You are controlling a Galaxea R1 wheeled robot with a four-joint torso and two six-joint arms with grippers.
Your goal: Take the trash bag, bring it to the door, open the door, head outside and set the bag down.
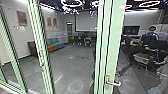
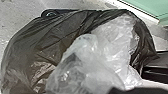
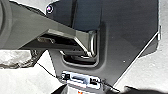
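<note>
The left gripper [image 2: 137, 90] is showing as a dark edge beside the trash bag [image 2: 45, 47]; whether it is open, closed or gripping the bag, one cannot tell. The right gripper's [image 3: 148, 91] state one cannot tell either. The dark bag is bulging near the robot, with clear crinkled plastic [image 2: 105, 60] lying against it and grey floor [image 2: 15, 20] showing beyond. Ahead, green-framed glass is standing before a room, a lever handle [image 1: 113, 83] jutting from the right-hand green post [image 1: 115, 47]. Farther off, blue, green and orange seats [image 1: 53, 44] are lining the left side, a pale screen [image 1: 86, 22] is hanging at the far end, and a person [image 1: 150, 36] is sitting at the far right near a dark monitor [image 1: 131, 30].
</note>
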